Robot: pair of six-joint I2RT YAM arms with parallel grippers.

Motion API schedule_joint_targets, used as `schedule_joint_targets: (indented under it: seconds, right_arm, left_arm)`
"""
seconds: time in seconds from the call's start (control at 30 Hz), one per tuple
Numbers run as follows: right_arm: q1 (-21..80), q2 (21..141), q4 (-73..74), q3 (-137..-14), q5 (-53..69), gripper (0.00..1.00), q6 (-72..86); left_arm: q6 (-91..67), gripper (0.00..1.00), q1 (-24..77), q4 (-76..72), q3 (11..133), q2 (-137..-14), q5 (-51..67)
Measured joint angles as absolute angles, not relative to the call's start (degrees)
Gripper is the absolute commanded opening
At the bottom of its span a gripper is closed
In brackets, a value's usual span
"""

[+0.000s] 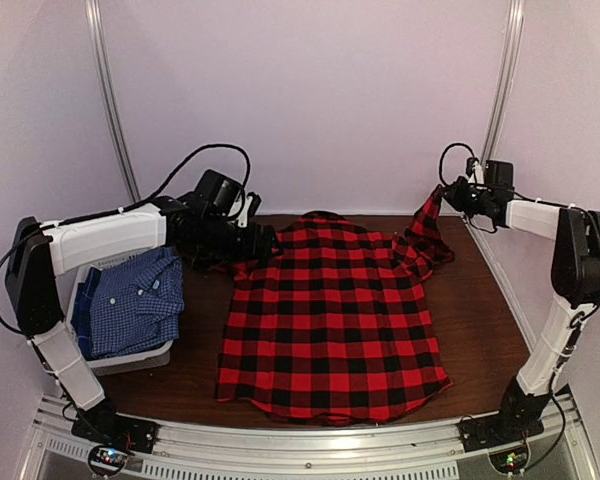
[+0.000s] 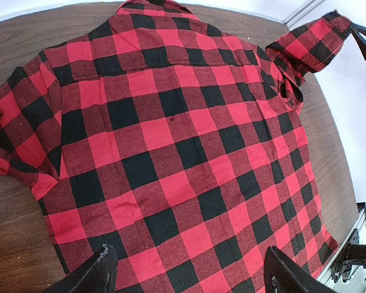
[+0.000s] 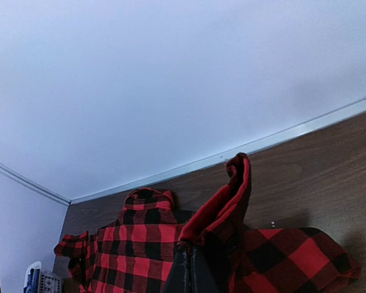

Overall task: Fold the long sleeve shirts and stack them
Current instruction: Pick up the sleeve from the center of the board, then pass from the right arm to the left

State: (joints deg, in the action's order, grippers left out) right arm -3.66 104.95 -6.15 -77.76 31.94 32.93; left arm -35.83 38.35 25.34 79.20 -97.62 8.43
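The red-and-black plaid shirt (image 1: 330,310) lay spread on the tabletop (image 1: 480,320), one sleeve (image 1: 427,225) held up by the right tool (image 1: 446,195) clamped on its cuff, while the left tool (image 2: 189,278) stood wide apart, empty, over the opposite shoulder, and the blue check shirt (image 1: 130,300) sat in the grey basket (image 1: 130,362).
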Motion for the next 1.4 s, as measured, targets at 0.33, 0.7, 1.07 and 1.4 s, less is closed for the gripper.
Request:
schedule_joint_targets:
  seconds: [0.33, 0.7, 1.07, 1.4]
  right_arm:
    - [5.21, 91.31, -5.76, -75.77, 35.94, 0.0, 26.39]
    - [10.31, 81.49, -5.3, -70.65, 42.61, 0.0, 21.15]
    - [12.71, 79.88, -4.51, -70.61, 51.29, 0.0, 17.93]
    - [17.87, 80.27, -2.5, -70.61, 57.19, 0.0, 13.93]
  left_arm:
    - [-27.81, 0.84, 39.27, 21.56, 86.26, -99.72, 13.13]
    - [-14.76, 0.85, 41.19, 16.43, 102.08, -107.53, 17.47]
    - [-8.38, 0.86, 41.25, 13.43, 104.62, -109.51, 19.77]
    - [0.21, 0.86, 42.13, 11.2, 108.33, -113.1, 22.48]
